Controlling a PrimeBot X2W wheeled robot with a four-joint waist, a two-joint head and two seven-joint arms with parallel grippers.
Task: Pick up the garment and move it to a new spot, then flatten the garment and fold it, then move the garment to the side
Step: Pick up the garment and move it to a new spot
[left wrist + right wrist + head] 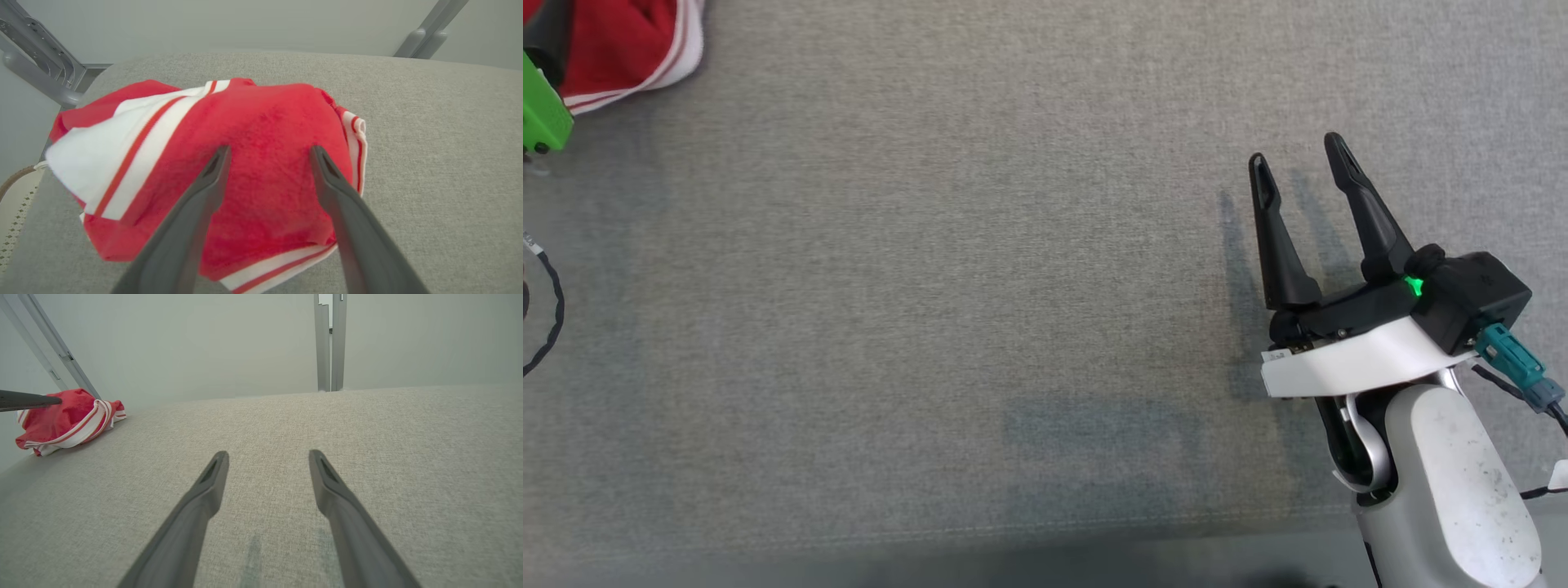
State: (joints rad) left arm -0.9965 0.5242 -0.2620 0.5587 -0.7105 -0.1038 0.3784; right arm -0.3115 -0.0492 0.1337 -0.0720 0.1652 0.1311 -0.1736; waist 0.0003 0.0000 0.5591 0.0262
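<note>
The garment [265,171] is red with white and red stripes, bunched into a heap at the far left corner of the grey padded surface [980,269]; the head view catches its edge [625,49] at the top left. My left gripper [270,153] hovers just over the heap, jaws open, nothing between them. In the right wrist view the garment [61,420] lies far off to the left, with a dark finger [28,401] of the left gripper above it. My right gripper [1298,163] stands open over bare fabric at the right, empty [269,457].
A green part [543,114] of the left arm and a black cable [551,302] show at the head view's left edge. Grey metal frame bars [36,69] stand behind the surface's far corners. The near edge [1013,539] of the surface runs along the bottom.
</note>
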